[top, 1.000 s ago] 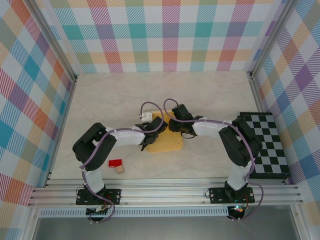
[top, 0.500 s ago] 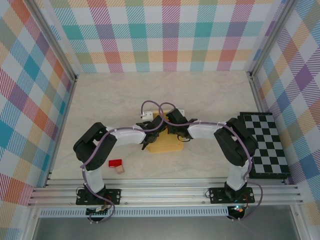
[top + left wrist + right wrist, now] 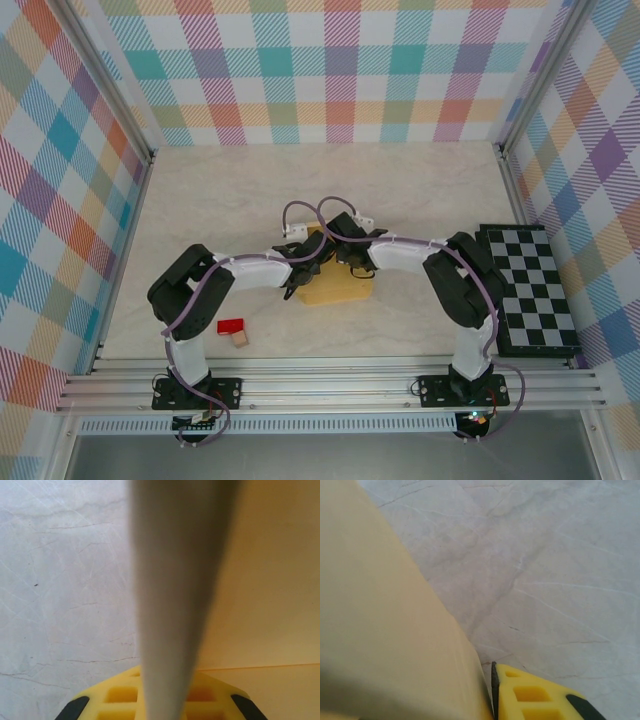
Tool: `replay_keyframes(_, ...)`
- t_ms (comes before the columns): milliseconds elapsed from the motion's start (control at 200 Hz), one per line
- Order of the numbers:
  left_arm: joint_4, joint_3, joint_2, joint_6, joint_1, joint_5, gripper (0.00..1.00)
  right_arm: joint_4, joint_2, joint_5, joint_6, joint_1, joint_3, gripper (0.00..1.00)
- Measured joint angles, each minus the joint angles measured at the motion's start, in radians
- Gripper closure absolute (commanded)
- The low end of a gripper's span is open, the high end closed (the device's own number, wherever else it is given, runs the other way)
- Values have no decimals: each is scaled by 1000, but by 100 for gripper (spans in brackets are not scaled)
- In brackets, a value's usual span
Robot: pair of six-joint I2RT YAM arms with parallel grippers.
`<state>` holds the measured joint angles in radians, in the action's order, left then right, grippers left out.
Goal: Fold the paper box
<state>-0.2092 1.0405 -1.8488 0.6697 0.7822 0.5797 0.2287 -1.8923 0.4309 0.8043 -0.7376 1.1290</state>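
The paper box (image 3: 338, 288) is being held on the table (image 3: 220, 200). At the box's left edge, a thin flap of card is being squeezed tight between the yellow fingers (image 3: 115, 700) of the left gripper (image 3: 297, 282). At the box's far side, the card is being touched by one finger (image 3: 535, 695) of the right gripper (image 3: 348, 262). Whether that grip is closed cannot be told. A red block (image 3: 231, 326) is seen well left of the box.

The right hand (image 3: 335, 245) has turned a little at the paper box (image 3: 345, 291), close to the left hand (image 3: 300, 272).
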Motion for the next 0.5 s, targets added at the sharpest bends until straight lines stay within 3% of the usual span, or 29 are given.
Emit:
replay_keyframes(270,-27,24,-26,0,1,36,88,-127,125,-83,-8,8,-142,71)
replay_keyframes(500,-34,26,-30,4,0,51,88,-143,266,-196,-58,79,-189,69)
